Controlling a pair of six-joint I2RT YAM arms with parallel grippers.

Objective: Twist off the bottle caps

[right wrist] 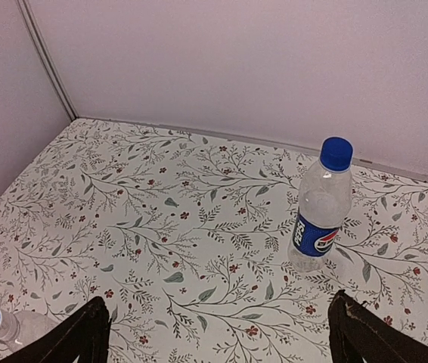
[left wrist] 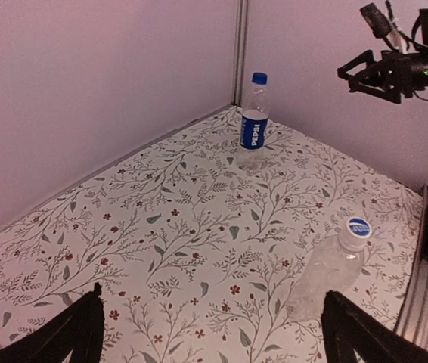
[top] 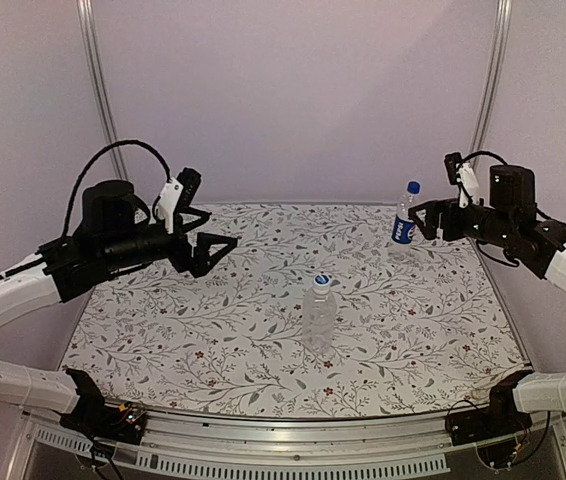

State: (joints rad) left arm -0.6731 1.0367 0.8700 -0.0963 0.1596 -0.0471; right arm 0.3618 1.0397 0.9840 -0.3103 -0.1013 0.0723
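Right wrist: labelled bottle beyond jaws

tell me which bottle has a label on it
The bottle in the far right corner: it wears a dark blue Pepsi label. The centre bottle is bare clear plastic.

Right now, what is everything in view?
Labelled bottle: one, clear with dark blue label, upright at the table's far right.
Plain bottle: one, clear, upright near the table's middle.
Bottle caps: two, blue, one on each bottle.
Tablecloth: one, white with floral print, covering the table.
Walls: pale lilac, behind and at both sides.
Left arm: one, black and white, raised over the table's left side, jaws open.
Right arm: one, black and white, raised at far right, jaws open, clear of the labelled bottle.
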